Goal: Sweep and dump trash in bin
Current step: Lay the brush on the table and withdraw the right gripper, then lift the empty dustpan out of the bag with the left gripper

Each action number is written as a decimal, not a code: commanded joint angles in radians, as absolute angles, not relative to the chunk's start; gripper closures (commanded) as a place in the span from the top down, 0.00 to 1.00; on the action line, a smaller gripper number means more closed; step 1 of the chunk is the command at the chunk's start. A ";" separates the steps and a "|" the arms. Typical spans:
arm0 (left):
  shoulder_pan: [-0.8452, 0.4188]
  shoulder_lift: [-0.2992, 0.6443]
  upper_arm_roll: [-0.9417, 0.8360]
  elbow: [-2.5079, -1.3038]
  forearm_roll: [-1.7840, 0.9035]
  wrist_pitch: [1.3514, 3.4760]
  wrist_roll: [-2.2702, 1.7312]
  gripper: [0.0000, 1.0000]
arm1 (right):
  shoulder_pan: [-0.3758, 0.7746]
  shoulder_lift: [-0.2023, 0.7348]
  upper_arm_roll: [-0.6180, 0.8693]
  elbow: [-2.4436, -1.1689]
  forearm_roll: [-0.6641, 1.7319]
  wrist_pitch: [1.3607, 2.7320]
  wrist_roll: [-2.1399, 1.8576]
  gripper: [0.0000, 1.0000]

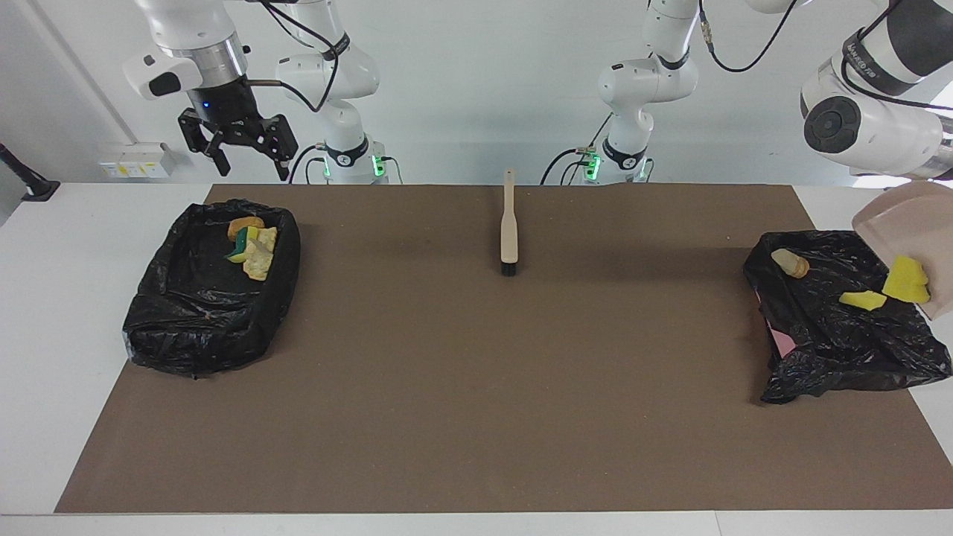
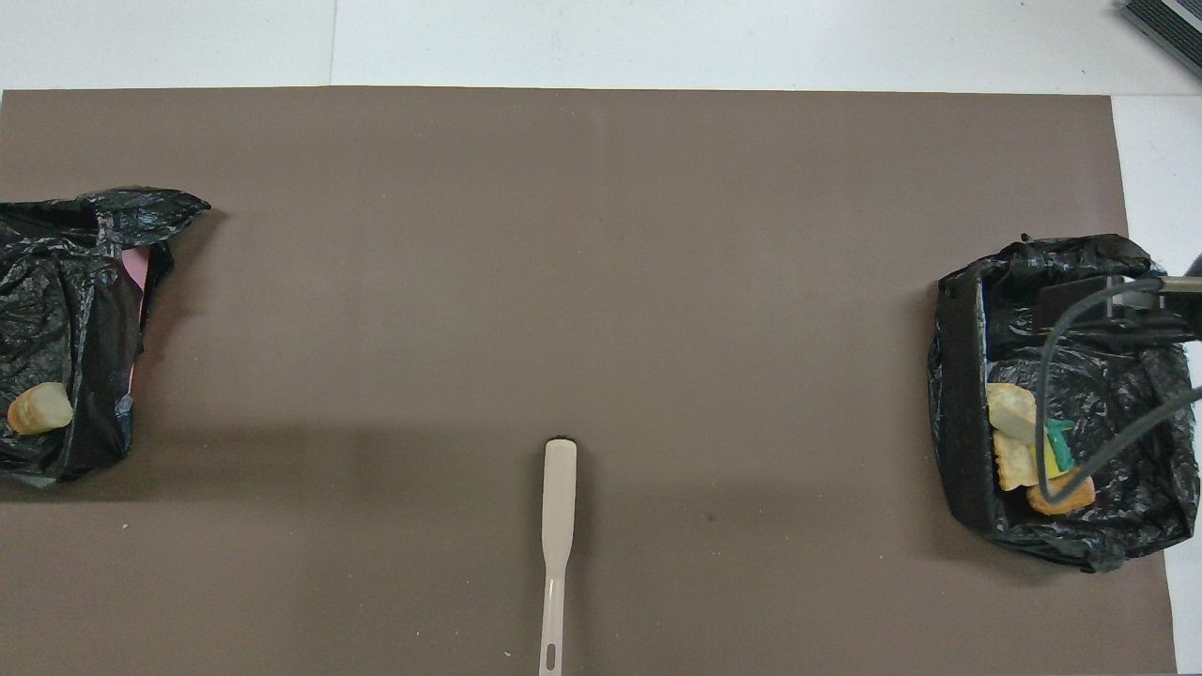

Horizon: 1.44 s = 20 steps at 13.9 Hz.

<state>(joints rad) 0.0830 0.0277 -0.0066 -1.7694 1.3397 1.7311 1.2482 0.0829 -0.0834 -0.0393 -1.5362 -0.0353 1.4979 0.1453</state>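
the right gripper (image 1: 248,152) hangs high in the air above the robots' edge of the table, over the bin at the right arm's end, its fingers spread wide and holding nothing. the left arm reaches out at the left arm's end of the table; its gripper itself is out of sight, but it is closed, and a beige dustpan (image 1: 904,223) hangs tilted over the bin there.

close to the robots, at the middle of the brown mat (image 1: 476,387), a beige brush (image 1: 508,223) lies flat with its handle toward the robots and its dark bristles pointing away from them.

at the right arm's end sits a bin lined with a black bag (image 1: 201,327). in its corner nearest the robots lies a small heap of trash (image 1: 252,242): a golden-brown pastry, yellow sponge scraps, one with a green face, all touching one another.

at the left arm's end sits the other black-bagged bin (image 1: 841,350), its liner crumpled and a bit of pink showing at one side. a pale brown lump (image 1: 791,262) rests on the bag on the side nearer the robots. a flat yellow scrap (image 1: 862,299) lies on the bag just below the dustpan's lip, and a thicker yellow sponge piece (image 1: 906,280) sits at the lip of the tilted dustpan, right beside that scrap.
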 commanded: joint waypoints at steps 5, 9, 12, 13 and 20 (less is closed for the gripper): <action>0.068 -0.069 0.003 -1.902 1.362 1.724 1.135 0.00 | 0.072 -0.123 -0.058 -1.560 -0.028 1.470 0.104 1.00; -0.046 -0.064 0.003 -1.884 1.231 1.556 0.990 0.00 | 0.074 -0.132 -0.058 -1.581 -0.028 1.470 0.101 1.00; -0.122 -0.063 0.003 -1.878 1.120 1.477 0.838 0.00 | 0.055 -0.158 -0.061 -1.621 -0.029 1.470 0.068 1.00; -0.142 -0.063 0.003 -1.875 1.094 1.461 0.787 0.00 | 0.046 -0.158 -0.063 -1.621 -0.029 1.470 0.058 1.00; -0.193 -0.063 0.002 -1.856 0.674 1.402 0.412 0.00 | 0.046 -0.158 -0.063 -1.629 -0.028 1.474 0.057 1.00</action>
<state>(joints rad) -0.1772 -0.0456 -0.0130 -1.8633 0.7620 1.4172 0.4896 0.0539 -0.1352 -0.0645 -1.6018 -0.0349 1.4777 0.0903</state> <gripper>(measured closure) 0.683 0.000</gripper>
